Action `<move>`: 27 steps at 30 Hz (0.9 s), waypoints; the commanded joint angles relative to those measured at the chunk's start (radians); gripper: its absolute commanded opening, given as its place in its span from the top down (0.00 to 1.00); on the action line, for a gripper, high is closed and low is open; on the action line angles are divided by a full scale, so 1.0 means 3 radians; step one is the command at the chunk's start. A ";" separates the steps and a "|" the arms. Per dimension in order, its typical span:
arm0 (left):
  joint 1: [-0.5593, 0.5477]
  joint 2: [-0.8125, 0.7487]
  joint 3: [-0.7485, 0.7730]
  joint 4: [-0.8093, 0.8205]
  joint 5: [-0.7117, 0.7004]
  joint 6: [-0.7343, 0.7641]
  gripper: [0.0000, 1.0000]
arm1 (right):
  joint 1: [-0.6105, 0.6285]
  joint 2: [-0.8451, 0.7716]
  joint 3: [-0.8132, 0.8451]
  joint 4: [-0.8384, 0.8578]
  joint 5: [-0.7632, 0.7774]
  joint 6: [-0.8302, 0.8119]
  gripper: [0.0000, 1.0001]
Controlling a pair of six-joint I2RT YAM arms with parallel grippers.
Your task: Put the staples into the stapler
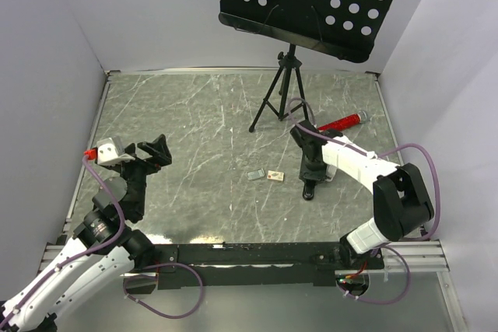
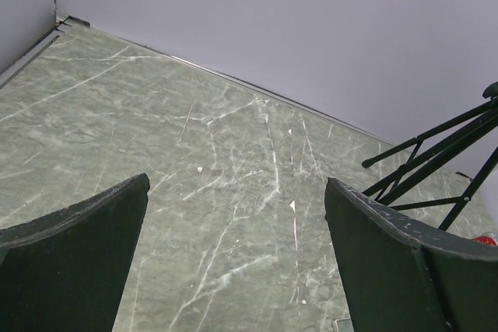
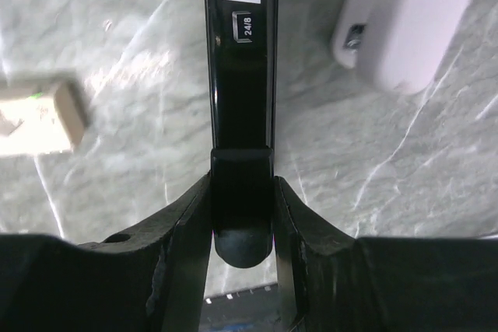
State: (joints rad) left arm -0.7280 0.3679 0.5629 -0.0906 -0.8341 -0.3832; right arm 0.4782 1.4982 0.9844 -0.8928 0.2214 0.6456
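Observation:
My right gripper (image 1: 311, 166) is shut on the black stapler (image 1: 310, 190), right of the table's middle. In the right wrist view the fingers (image 3: 243, 192) clamp the stapler's narrow black body (image 3: 241, 75) near its rounded end. The staples (image 1: 255, 174), a tiny grey strip, lie on the table left of the stapler, next to a small tan-and-white box (image 1: 274, 176). The box shows blurred in the right wrist view (image 3: 39, 118). My left gripper (image 1: 148, 153) is open and empty, raised over the left side of the table (image 2: 237, 184).
A black music stand on a tripod (image 1: 284, 87) stands at the back middle; its legs show in the left wrist view (image 2: 436, 161). A red and silver cylinder (image 1: 342, 122) lies behind my right arm. A small white object sits close right of the stapler.

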 commanded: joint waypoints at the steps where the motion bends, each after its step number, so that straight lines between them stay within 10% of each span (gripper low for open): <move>1: 0.0024 -0.0045 -0.0005 0.0046 0.0029 -0.0032 0.01 | -0.0187 -0.0030 0.0027 0.0486 0.0192 0.0220 0.98; 6: 0.0029 -0.0045 0.0000 0.0031 0.0024 -0.0037 0.01 | -0.0300 0.0150 0.0052 0.0598 0.0167 0.0231 0.85; 11: 0.0029 -0.0066 0.0005 0.0026 -0.0042 -0.0042 0.01 | -0.0300 -0.0080 0.0063 0.0660 0.0090 0.0256 0.48; 22: 0.0024 -0.0311 0.0189 -0.0209 -0.0379 -0.0088 0.01 | -0.0300 -0.1858 0.0042 0.0686 0.0902 -0.0075 0.03; 27: 0.0029 -0.0367 0.0435 -0.0255 -0.0477 0.0111 0.01 | -0.0300 -0.2951 -0.0172 0.0890 0.1235 -0.0444 0.00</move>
State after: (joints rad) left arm -0.7231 0.2794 0.6125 -0.1661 -0.9302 -0.3939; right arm 0.3935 0.8070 0.9752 -0.6777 0.4576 0.6106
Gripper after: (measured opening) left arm 0.995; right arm 0.994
